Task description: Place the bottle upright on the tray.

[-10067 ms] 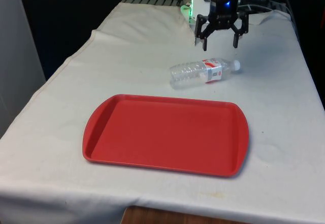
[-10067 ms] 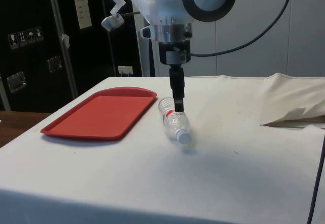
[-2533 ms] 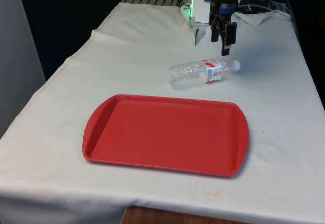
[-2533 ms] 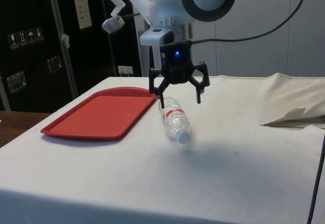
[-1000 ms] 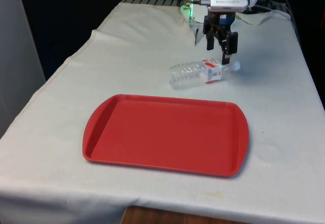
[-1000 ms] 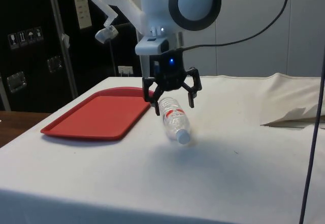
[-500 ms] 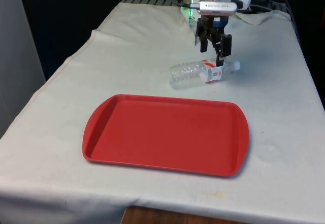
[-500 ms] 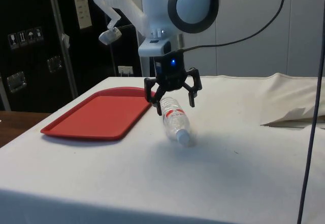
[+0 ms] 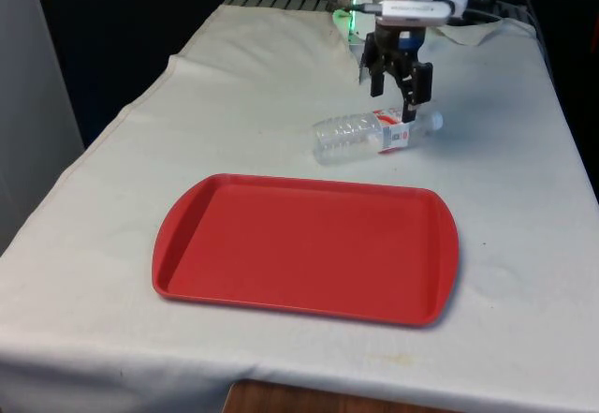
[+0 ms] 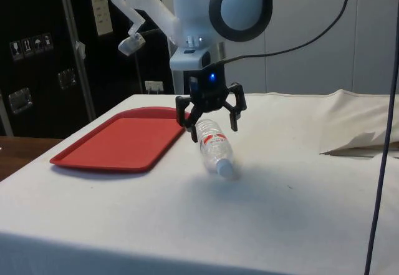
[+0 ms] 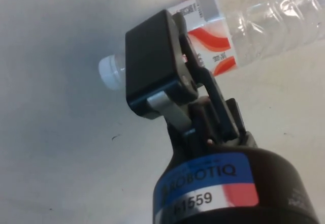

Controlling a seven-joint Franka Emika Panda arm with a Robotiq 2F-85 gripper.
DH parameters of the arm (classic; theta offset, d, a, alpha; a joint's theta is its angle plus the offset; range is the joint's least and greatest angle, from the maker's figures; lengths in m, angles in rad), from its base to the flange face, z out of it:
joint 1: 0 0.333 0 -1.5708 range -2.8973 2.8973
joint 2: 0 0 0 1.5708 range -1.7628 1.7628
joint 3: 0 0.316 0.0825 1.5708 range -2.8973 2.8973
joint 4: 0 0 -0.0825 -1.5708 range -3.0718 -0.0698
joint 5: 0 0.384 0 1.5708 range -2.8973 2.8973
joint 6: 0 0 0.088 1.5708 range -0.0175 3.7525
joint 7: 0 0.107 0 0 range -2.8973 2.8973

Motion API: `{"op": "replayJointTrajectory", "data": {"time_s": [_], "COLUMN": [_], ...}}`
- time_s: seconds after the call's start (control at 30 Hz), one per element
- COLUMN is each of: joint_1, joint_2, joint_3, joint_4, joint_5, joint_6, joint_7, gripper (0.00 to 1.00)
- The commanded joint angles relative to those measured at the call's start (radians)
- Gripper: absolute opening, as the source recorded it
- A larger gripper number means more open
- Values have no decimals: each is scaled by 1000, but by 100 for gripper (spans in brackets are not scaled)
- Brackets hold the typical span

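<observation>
One pincer (image 10: 211,118) hangs with its fingers spread apart just above the bottle (image 9: 372,134), straddling the labelled part near the neck without yet touching it, as far as the side view tells. The bottle lies on its side on the counter (image 9: 505,272), its long axis running across the front view, cap toward that view's right. It is clear, ribbed plastic with a red-and-white label and white cap. The red tray (image 9: 304,246) sits just beside it.
</observation>
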Motion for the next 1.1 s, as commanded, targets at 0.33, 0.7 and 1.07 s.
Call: {"op": "replayJointTrajectory", "data": {"time_s": [0.33,0.7,1.07], "joint_1": [15,19,22], "joint_2": [-7,-3,-2], "joint_3": [7,19,31], "joint_4": [-8,-13,-14], "joint_5": [-141,-250,-370], "joint_6": [40,81,104], "joint_7": [127,216,308], "gripper": [100,100,100]}}
